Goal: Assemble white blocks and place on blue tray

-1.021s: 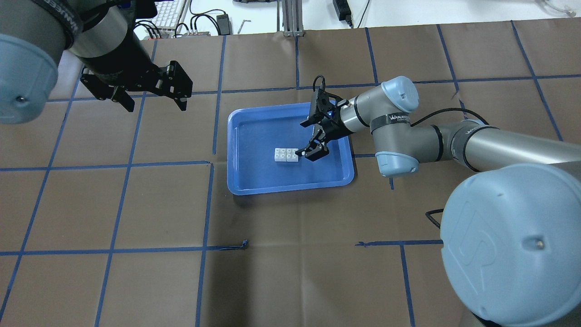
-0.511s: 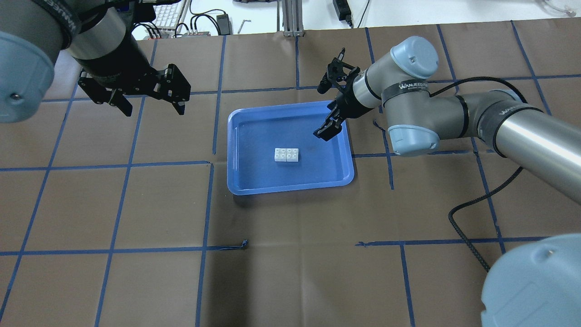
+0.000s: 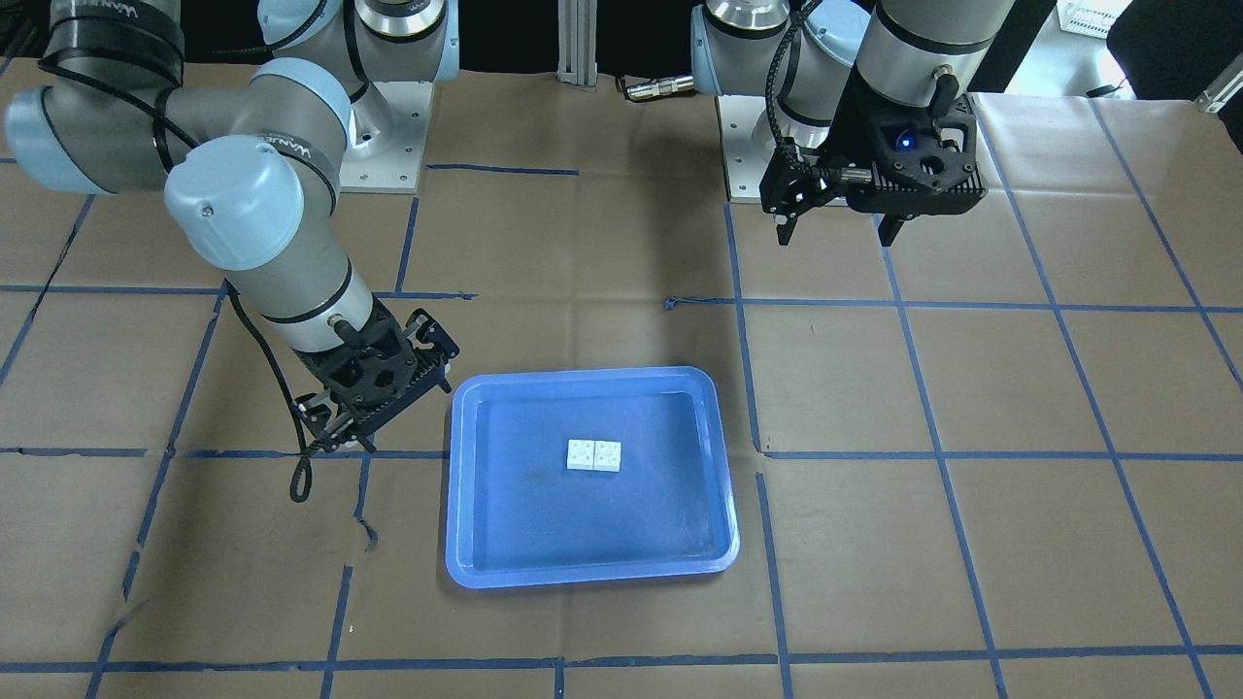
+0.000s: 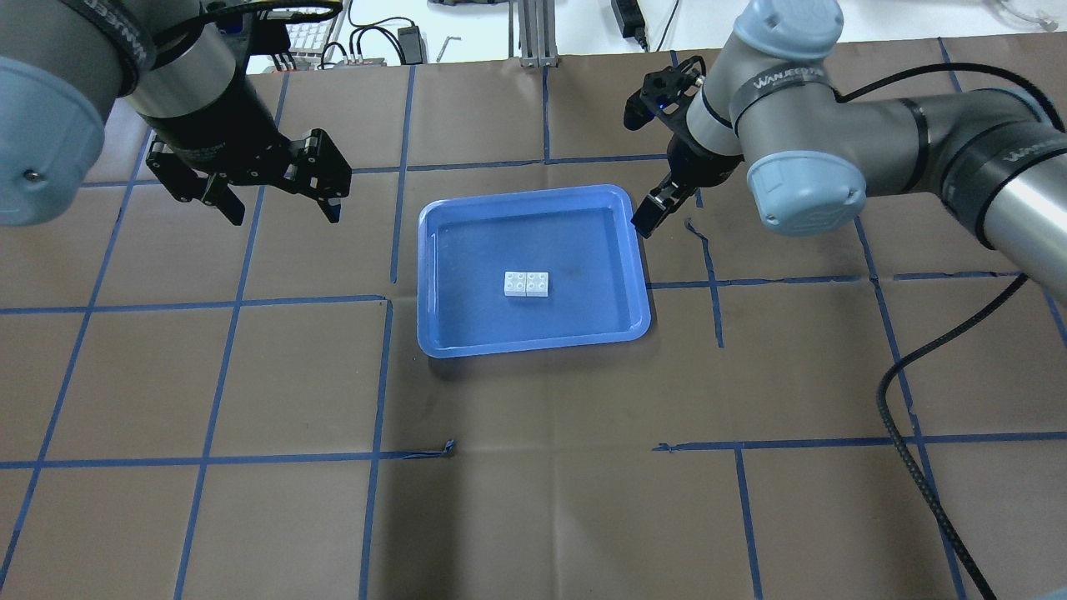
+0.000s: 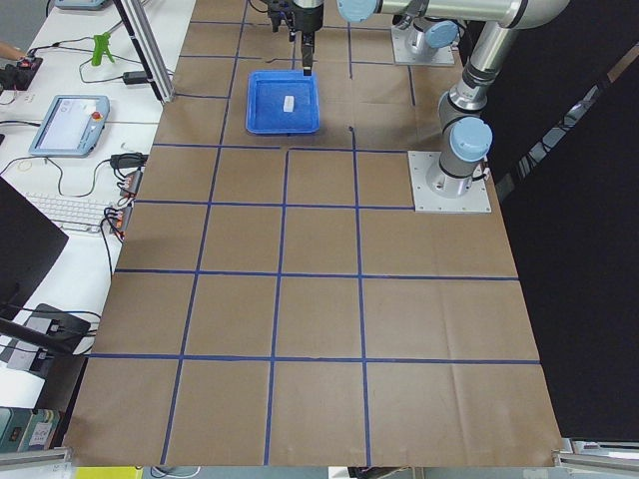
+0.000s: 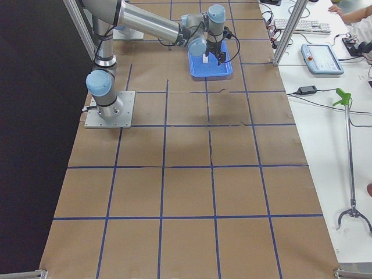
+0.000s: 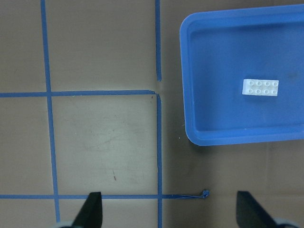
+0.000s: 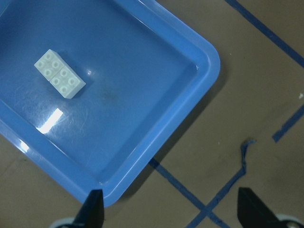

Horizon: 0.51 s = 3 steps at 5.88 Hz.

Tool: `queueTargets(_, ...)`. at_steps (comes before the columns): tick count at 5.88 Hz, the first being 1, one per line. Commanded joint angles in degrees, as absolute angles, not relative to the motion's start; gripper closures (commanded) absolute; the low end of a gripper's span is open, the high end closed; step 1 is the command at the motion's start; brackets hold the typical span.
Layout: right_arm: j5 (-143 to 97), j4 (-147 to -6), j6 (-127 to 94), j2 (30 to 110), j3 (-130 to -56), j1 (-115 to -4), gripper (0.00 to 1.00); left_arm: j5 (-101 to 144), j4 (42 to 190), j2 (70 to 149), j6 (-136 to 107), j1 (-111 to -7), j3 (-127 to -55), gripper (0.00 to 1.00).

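Observation:
The two white blocks (image 4: 526, 284) sit joined side by side on the bottom of the blue tray (image 4: 533, 347). They also show in the front view (image 3: 593, 455), the left wrist view (image 7: 260, 87) and the right wrist view (image 8: 60, 73). My right gripper (image 4: 657, 207) is open and empty. It hovers over the tray's far right corner, apart from the blocks, and also shows in the front view (image 3: 342, 424). My left gripper (image 4: 282, 202) is open and empty above the table, well left of the tray.
The table is brown paper with a blue tape grid. The right arm's black cable (image 4: 909, 392) loops over the table on the right. A keyboard and cables (image 4: 313, 33) lie beyond the far edge. A torn bit of tape (image 4: 450, 447) lies in front of the tray.
My right gripper has drawn back from the blocks, up and to the far right, past the tray's corner. The blocks stay in the tray. My left gripper barely shifted.

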<state>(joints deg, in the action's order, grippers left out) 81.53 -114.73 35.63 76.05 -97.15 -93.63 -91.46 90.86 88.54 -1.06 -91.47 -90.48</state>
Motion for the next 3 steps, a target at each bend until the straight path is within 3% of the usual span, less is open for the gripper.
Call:
queueTargets(1,82.7,-98.96,19.18,80.84,-93.01,-92.03,0.0,-91.41,92.1,88.68,-1.58,-90.97,-89.4,0.01)
queueTargets(3,90.21,-91.42,14.08,85.31,-90.54,-89.57,0.0,-91.41,92.2,88.86,-1.58,-90.7,-88.77,0.01)
